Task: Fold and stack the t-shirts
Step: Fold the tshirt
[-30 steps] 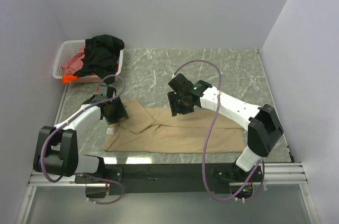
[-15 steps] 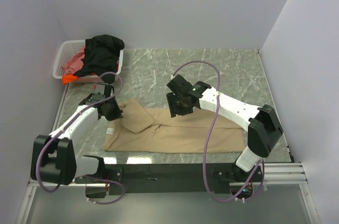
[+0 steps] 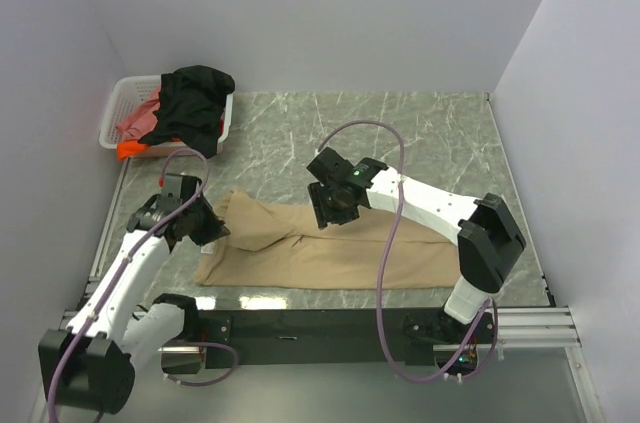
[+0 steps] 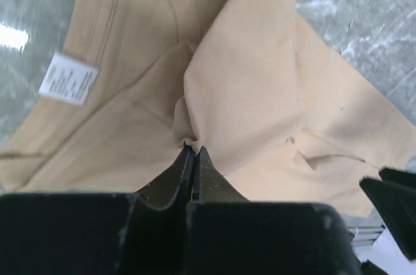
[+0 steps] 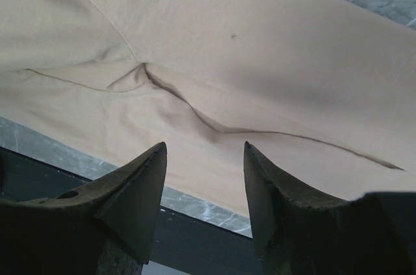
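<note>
**Left claw pinches the tan shirt; right claw wide above it**

The left gripper has its jaws pressed together on a raised fold of the tan t-shirt, and the cloth bunches right at its tips. In the left wrist view the white tag lies up and to the left of those tips. The right gripper stands with its jaws well apart over the shirt's middle, gripping nothing, with a creased seam just ahead of it. The shirt lies spread on the marble table. Beyond the left claw, the white basket holds the black t-shirt, the pink-red t-shirt and the orange t-shirt.
</note>
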Controlling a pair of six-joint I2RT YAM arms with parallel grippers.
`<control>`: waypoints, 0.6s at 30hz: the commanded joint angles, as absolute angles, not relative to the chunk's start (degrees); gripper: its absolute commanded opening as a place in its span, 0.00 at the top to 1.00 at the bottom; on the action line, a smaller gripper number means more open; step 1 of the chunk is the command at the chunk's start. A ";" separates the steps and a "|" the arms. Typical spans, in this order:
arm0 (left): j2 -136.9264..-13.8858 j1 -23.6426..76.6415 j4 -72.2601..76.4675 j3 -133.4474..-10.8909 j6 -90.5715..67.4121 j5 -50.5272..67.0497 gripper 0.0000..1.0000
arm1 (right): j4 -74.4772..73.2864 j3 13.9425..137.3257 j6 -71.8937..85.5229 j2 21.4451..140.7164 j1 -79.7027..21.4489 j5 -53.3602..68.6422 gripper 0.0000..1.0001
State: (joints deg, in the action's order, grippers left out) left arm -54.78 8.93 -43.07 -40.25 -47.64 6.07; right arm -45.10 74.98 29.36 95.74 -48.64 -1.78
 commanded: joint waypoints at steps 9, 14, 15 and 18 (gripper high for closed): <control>-42.82 8.79 -54.31 -35.50 -52.56 8.00 0.87 | -43.95 77.52 29.36 97.47 -51.50 -0.44 0.42; -40.88 8.79 -57.39 -36.47 -53.26 7.48 0.45 | -43.95 78.57 29.53 98.35 -52.64 -0.18 0.42; -40.52 8.79 -57.74 -37.00 -53.26 6.43 0.38 | -43.86 78.84 29.53 98.87 -52.65 -0.18 0.42; -39.46 8.79 -57.57 -37.61 -52.30 5.45 0.24 | -43.68 80.33 29.79 100.01 -53.17 1.14 0.42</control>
